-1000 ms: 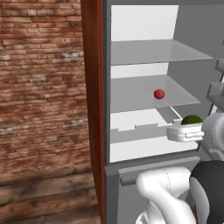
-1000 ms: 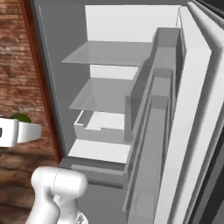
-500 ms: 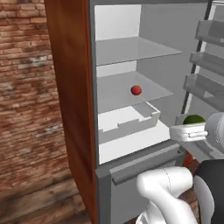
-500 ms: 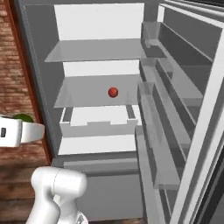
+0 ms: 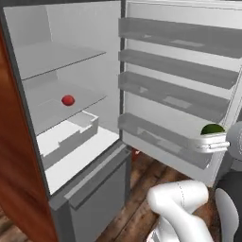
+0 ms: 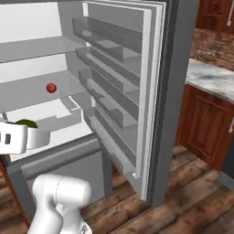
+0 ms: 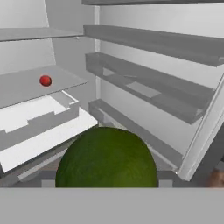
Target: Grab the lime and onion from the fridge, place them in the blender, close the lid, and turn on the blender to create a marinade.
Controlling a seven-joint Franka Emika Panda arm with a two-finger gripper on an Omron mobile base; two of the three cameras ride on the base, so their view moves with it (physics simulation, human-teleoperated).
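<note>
Since a moment ago the base has swung right, so the fridge (image 5: 28, 142) interior sits farther left. Gripper (image 5: 210, 141) holds the lime (image 7: 106, 158) outside the fridge; the onion (image 5: 68, 100) rests on a shelf well beyond it.

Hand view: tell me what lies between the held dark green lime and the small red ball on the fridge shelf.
The white drawer lies between lime and ball.

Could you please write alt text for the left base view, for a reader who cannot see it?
The robot's hand holds a dark green lime in front of the open fridge. A small red onion sits on a middle shelf inside, above a white drawer, and the door racks stand beside the hand.
</note>
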